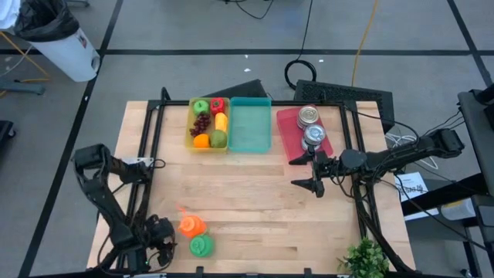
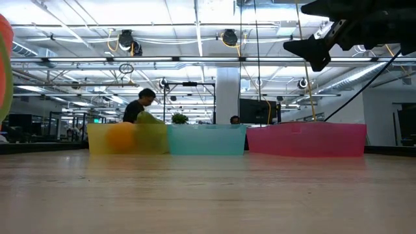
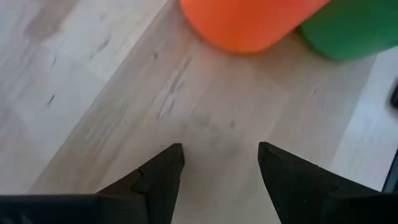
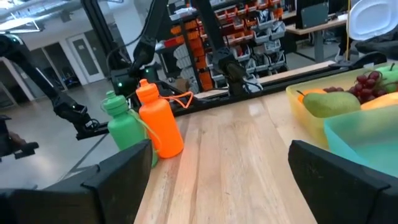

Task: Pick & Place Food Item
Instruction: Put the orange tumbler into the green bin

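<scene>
We see the left gripper open and empty beside the orange bottle, the right gripper spread wide far beyond it.

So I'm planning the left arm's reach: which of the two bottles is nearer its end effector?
The orange bottle. It stands just ahead of the left end effector, while the green bottle sits off to the side.

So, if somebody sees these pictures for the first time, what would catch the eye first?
Probably the three coloured bins along the far edge: the yellow bin full of toy fruit, the empty teal bin, and the pink bin holding two cans. Next, the orange bottle and green bottle standing near the front, beside the left gripper.
</scene>
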Robot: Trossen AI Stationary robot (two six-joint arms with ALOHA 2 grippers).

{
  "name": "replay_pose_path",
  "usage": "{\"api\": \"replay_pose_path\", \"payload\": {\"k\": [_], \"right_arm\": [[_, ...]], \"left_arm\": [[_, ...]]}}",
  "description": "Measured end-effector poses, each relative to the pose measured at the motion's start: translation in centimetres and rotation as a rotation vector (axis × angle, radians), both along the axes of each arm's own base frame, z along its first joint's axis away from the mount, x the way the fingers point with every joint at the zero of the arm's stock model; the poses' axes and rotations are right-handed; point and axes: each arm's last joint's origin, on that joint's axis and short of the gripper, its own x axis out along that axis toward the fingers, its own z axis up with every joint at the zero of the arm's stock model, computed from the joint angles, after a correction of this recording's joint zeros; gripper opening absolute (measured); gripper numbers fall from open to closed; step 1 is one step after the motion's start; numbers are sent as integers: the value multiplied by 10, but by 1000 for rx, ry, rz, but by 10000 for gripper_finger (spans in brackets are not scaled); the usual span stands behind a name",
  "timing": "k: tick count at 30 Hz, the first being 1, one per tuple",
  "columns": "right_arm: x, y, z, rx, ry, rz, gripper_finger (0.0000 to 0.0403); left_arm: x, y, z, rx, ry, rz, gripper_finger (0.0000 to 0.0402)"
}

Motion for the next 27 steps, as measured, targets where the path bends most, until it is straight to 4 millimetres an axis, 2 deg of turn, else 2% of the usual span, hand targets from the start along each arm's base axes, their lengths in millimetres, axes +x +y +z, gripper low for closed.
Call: {"api": "replay_pose_path", "payload": {"k": [5, 9, 21, 27], "right_arm": [[0, 0, 1, -31, -7, -4, 357], [0, 0, 1, -37, -7, -4, 357], [0, 0, 0, -49, 2, -4, 357], [0, 0, 0, -49, 2, -4, 357]], "left_arm": [[-6, 5, -5, 121, -197, 50, 227], [1, 17, -3, 227, -340, 115, 227], [45, 39, 1, 432, -398, 115, 227], [65, 57, 2, 500, -393, 191, 228]]}}
